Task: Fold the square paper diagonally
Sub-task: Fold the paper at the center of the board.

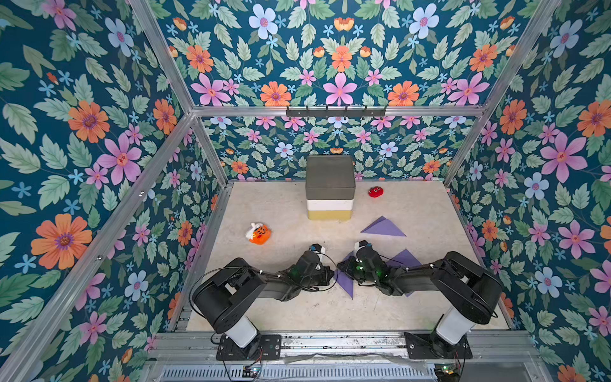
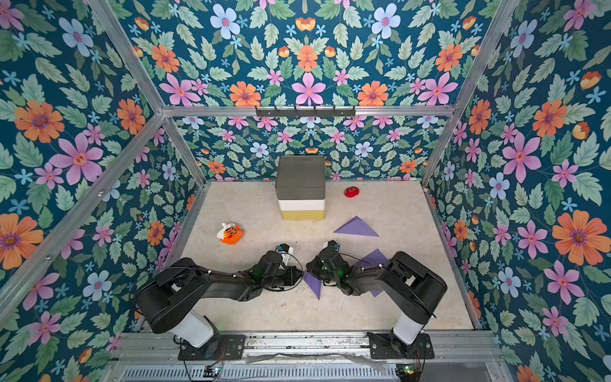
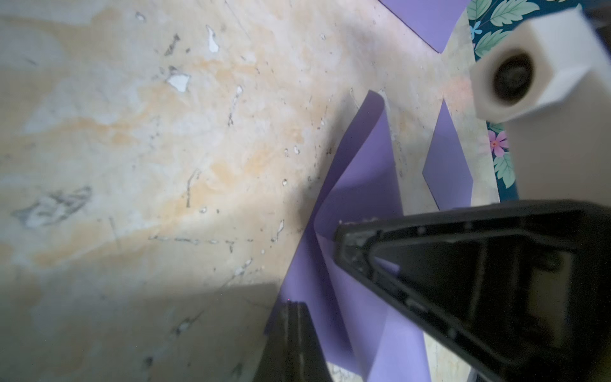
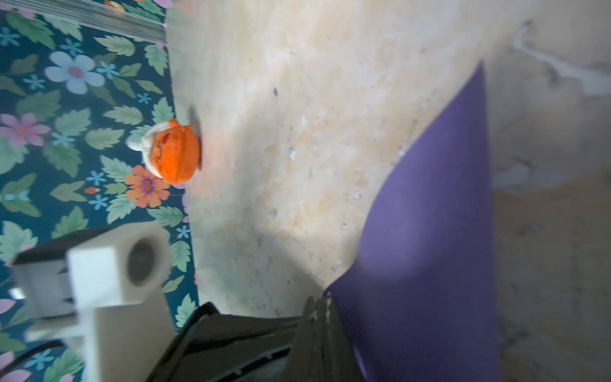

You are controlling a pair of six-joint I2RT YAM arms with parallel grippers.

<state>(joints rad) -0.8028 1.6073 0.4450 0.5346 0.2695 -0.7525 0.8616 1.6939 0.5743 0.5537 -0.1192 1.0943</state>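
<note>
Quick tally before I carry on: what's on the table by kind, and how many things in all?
Purple paper sheets: 3 (folded triangle, flat square, lifted sheet)
Plush toys: 2 (orange, red)
Box stack, grey over white over yellow: 1
Total: 6

The paper (image 3: 360, 185) is a smooth, matt purple sheet. My left hand (image 3: 292, 314) and right hand (image 4: 317, 317) are matt black plastic, scuffed at the tips. The tabletop (image 1: 291, 205) looks worn, chipped and dull. The orange toy (image 1: 258, 233) looks like plush cloth.
</note>
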